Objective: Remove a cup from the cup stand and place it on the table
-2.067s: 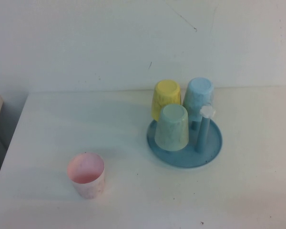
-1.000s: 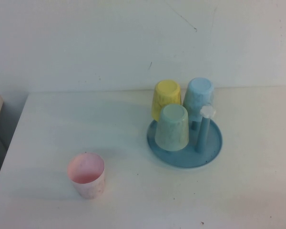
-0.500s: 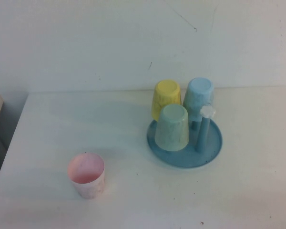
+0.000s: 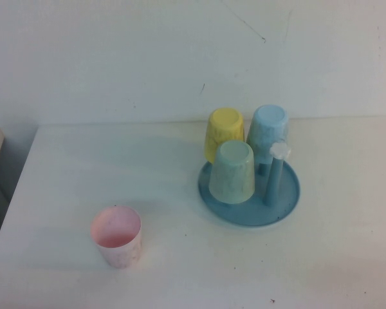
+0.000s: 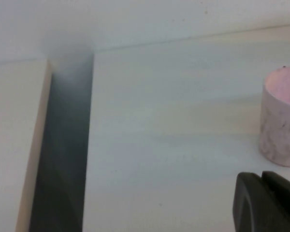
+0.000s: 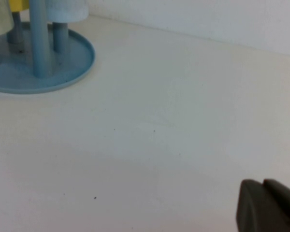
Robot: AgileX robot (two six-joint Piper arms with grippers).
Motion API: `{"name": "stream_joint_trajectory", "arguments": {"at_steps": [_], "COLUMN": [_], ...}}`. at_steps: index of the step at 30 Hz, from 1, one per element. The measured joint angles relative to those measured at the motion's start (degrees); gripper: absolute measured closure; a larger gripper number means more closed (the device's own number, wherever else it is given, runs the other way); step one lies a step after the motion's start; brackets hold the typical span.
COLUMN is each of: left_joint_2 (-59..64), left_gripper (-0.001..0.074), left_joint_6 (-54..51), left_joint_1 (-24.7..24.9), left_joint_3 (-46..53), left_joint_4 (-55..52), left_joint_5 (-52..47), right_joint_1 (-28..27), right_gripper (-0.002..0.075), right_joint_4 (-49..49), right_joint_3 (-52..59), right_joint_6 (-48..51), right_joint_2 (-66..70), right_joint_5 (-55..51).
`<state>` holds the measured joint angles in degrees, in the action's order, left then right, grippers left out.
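Note:
The pale pink speckled cup (image 4: 117,236) stands upright, mouth up, on the white table (image 4: 180,270) at the front left, apart from the stand. It also shows in the left wrist view (image 5: 282,118). The blue cup stand (image 4: 249,192) sits right of centre, with one bare white-capped peg (image 4: 275,172). It also shows in the right wrist view (image 6: 38,67). Neither arm shows in the high view. My left gripper (image 5: 261,181) is shut and empty, a short way from the pink cup. My right gripper (image 6: 262,186) is shut and empty over bare table, well away from the stand.
Three cups hang upside down on the stand: yellow (image 4: 224,134), light blue (image 4: 267,132) and mint green (image 4: 233,172). A dark gap (image 5: 63,159) runs along the table's left edge beside a pale surface (image 5: 12,145). A white wall rises behind the table.

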<state>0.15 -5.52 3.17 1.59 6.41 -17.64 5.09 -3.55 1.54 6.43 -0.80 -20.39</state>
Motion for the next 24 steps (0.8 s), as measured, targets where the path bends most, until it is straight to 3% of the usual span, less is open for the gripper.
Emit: {"name": "stream_joint_trajectory", "arguments": {"at_steps": [5, 24], "left_joint_2": [-0.62, -0.62], "left_gripper": [0.0737, 0.0737], "left_joint_6": [0.0, -0.12], "left_joint_1": [2.23, 2.27], "left_joint_3": [0.0, 0.0], "left_joint_4": [0.0, 0.0], "left_joint_5": [-0.21, -0.21], "right_joint_1": [0.0, 0.0], "right_gripper": [0.0727, 0.0727], "right_joint_4": [0.0, 0.0], "right_joint_3": [0.0, 0.0], "right_joint_6": [0.0, 0.0], "right_joint_2": [0.0, 0.0], "right_joint_5": [0.0, -0.1]}}
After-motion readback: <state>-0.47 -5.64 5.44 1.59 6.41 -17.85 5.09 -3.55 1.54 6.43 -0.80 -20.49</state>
